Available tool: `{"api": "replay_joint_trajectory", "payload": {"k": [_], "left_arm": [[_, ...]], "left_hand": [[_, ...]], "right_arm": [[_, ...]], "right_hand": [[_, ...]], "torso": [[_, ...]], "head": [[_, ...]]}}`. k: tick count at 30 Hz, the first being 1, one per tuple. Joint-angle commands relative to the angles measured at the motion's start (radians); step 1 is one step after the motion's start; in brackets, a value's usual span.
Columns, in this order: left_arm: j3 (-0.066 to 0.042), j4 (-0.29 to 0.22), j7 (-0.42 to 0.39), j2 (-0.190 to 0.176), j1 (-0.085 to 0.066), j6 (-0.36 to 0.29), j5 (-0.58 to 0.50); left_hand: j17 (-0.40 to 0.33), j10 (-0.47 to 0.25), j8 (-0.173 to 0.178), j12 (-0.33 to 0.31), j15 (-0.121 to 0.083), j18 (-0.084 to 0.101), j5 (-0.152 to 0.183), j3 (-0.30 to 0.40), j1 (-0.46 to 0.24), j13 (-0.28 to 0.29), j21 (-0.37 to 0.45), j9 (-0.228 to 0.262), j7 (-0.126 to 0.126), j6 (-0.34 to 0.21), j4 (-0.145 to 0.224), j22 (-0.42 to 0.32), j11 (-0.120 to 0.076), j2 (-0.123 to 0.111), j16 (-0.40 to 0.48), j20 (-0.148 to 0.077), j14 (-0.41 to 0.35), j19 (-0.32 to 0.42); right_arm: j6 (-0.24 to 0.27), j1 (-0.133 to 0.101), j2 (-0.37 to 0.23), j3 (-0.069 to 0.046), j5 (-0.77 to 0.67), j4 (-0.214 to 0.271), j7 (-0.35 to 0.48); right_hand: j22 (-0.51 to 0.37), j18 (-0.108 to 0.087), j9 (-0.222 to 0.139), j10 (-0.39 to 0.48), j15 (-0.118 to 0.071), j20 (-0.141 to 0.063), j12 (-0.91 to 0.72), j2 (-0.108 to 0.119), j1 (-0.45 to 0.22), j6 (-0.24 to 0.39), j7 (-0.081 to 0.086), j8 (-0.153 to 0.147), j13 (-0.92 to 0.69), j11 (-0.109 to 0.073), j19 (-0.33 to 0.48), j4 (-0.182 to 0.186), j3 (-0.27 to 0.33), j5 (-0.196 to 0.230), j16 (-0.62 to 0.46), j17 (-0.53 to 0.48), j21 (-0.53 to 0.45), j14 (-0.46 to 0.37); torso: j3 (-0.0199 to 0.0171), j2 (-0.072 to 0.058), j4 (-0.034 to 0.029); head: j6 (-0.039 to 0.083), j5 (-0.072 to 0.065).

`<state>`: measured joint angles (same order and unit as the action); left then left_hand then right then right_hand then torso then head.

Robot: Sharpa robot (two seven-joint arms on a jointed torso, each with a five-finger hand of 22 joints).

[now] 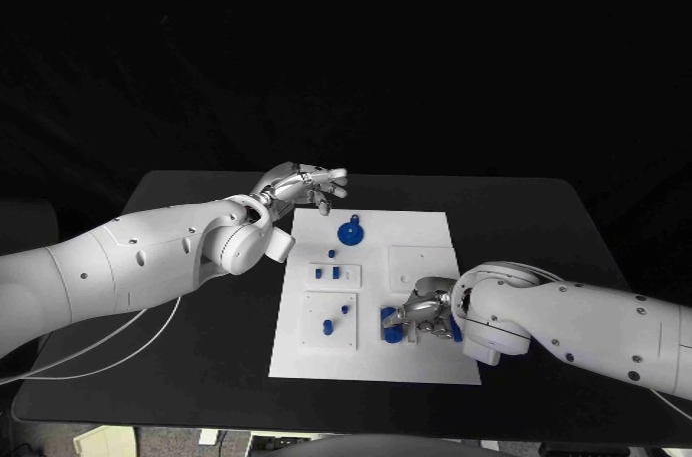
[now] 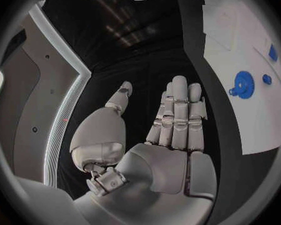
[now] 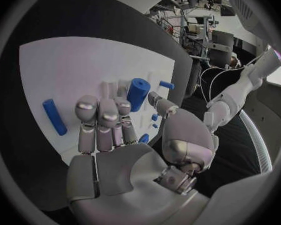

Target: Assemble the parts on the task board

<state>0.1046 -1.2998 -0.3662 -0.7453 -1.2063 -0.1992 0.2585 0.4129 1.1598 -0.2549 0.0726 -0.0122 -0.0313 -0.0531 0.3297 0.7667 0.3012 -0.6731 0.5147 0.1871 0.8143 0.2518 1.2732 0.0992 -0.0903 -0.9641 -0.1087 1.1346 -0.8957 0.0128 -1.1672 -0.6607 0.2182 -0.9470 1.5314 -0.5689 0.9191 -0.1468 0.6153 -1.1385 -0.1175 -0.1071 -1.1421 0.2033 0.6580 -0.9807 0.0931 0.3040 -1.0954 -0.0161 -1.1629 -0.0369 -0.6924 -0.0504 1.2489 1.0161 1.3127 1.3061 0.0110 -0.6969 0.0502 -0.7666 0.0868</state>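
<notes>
board: white task board mid counter, long edges running away from the robot; bare black counter on both sides and beyond its far edge.
L hand: left hand over counter just off the board's far-left corner, fingers straight and side by side, thumb apart, holds nothing; black counter beneath it in wrist view.
R hand: right hand low over the board's near-right part, fingers extended tog., blue cylinder held between them and thumb; wrist view shows it against the fingertips.
parts: blue gear w/ small blue knob by it, far-middle of board; blue bar flat on board beside R hand; small blue pegs in raised white blocks on the board's left half.
</notes>
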Motion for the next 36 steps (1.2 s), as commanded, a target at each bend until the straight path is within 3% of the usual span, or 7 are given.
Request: {"api": "replay_joint_trajectory", "payload": {"k": [1,8,14,17,26,31,36], "left_arm": [[-0.001,-0.002,-0.004,0.0,-0.001,0.01,-0.006],[-0.001,-0.002,-0.003,0.0,-0.001,0.012,-0.006],[-0.001,-0.002,-0.003,-0.003,-0.001,0.012,-0.006],[-0.001,-0.002,-0.002,-0.004,-0.001,0.012,-0.006],[-0.001,-0.002,-0.001,-0.004,-0.001,0.012,-0.006],[-0.001,-0.002,0.0,-0.005,-0.001,0.013,-0.006],[-0.001,-0.002,0.0,-0.004,-0.001,0.013,-0.006]], "left_hand": [[0.001,-0.008,0.007,-0.003,0.0,-0.049,0.003,0.0,-0.001,-0.001,0.006,-0.001,-0.001,-0.009,0.008,0.001,0.001,0.01,0.004,-0.001,-0.004,-0.004],[0.001,-0.009,0.007,-0.004,0.0,-0.049,0.003,0.0,-0.002,-0.001,0.006,-0.002,0.0,-0.01,0.008,0.001,0.001,0.011,0.004,-0.001,-0.004,-0.004],[0.002,-0.009,0.008,-0.004,0.0,-0.049,0.003,0.0,-0.002,-0.002,0.006,-0.002,0.0,-0.011,0.009,0.002,0.001,0.011,0.004,-0.001,-0.004,-0.005],[0.002,-0.01,0.008,-0.004,0.0,-0.049,0.003,0.0,-0.002,-0.002,0.006,-0.002,0.0,-0.011,0.009,0.002,0.001,0.011,0.004,-0.001,-0.004,-0.005],[0.002,-0.01,0.008,-0.004,0.0,-0.049,0.003,0.0,-0.001,-0.002,0.006,-0.002,0.0,-0.012,0.011,0.002,0.001,0.011,0.005,-0.001,-0.004,-0.005],[0.003,-0.01,0.008,-0.004,0.0,-0.049,0.003,0.0,-0.001,-0.002,0.006,-0.002,0.001,-0.012,0.011,0.002,0.001,0.012,0.005,-0.001,-0.004,-0.005],[0.003,-0.01,0.008,-0.004,0.0,-0.049,0.003,0.0,-0.002,-0.002,0.007,-0.002,0.001,-0.012,0.011,0.003,0.001,0.013,0.005,-0.001,-0.004,-0.005]], "right_arm": [[0.001,0.001,-0.005,0.001,-0.027,0.004,0.019],[-0.035,0.002,-0.034,0.001,-0.037,0.024,0.071],[-0.051,0.002,-0.074,0.0,-0.037,0.058,0.098],[-0.057,0.002,-0.089,0.0,-0.037,0.069,0.098],[-0.064,0.002,-0.092,0.0,-0.04,0.07,0.093],[-0.04,0.002,-0.087,0.0,-0.045,0.062,0.09],[-0.007,0.002,-0.077,0.0,-0.051,0.052,0.082]], "right_hand": [[0.001,-0.115,0.002,0.006,-0.008,0.003,0.007,0.01,-0.009,0.001,0.001,-0.004,0.0,-0.002,0.003,0.001,0.011,0.001,-0.005,-0.001,-0.002,-0.001],[0.002,-0.115,0.005,0.01,-0.008,0.0,0.009,0.048,-0.009,0.006,0.002,-0.007,-0.001,-0.002,0.006,-0.016,0.043,0.001,-0.009,-0.001,-0.005,-0.002],[0.004,-0.115,0.011,0.014,-0.009,-0.008,0.01,0.031,0.02,0.01,0.001,-0.012,-0.002,-0.002,0.014,-0.096,0.123,-0.001,-0.013,0.0,-0.011,-0.005],[0.005,-0.115,0.014,0.014,-0.01,-0.009,0.012,0.0,0.037,0.007,0.0,-0.016,-0.003,-0.003,0.017,-0.169,0.185,-0.003,-0.016,0.002,-0.016,-0.005],[0.006,-0.115,0.015,0.008,-0.012,-0.007,0.014,-0.046,0.053,-0.007,-0.002,-0.018,-0.001,-0.006,0.011,-0.218,0.211,-0.001,-0.018,0.003,-0.021,-0.002],[0.006,-0.115,0.017,0.003,-0.014,-0.006,0.014,-0.076,0.088,-0.018,-0.005,-0.017,-0.001,-0.008,0.005,-0.222,0.182,0.001,-0.018,0.004,-0.022,0.001],[0.007,-0.115,0.018,-0.004,-0.015,0.0,0.015,-0.113,0.087,-0.032,-0.008,-0.015,0.001,-0.01,-0.001,-0.184,0.147,0.001,-0.017,0.006,-0.022,0.003]], "torso": [[-0.0005,0.0,-0.0002],[-0.0008,0.0,-0.0001],[-0.001,-0.001,0.001],[-0.0012,0.0,0.0013],[-0.0017,-0.001,0.0011],[-0.0006,-0.001,0.0004],[-0.0008,-0.001,0.0002]], "head": [[0.001,0.001],[0.004,0.001],[0.003,0.002],[0.003,0.003],[0.004,0.002],[0.003,0.001],[0.002,0.001]]}}
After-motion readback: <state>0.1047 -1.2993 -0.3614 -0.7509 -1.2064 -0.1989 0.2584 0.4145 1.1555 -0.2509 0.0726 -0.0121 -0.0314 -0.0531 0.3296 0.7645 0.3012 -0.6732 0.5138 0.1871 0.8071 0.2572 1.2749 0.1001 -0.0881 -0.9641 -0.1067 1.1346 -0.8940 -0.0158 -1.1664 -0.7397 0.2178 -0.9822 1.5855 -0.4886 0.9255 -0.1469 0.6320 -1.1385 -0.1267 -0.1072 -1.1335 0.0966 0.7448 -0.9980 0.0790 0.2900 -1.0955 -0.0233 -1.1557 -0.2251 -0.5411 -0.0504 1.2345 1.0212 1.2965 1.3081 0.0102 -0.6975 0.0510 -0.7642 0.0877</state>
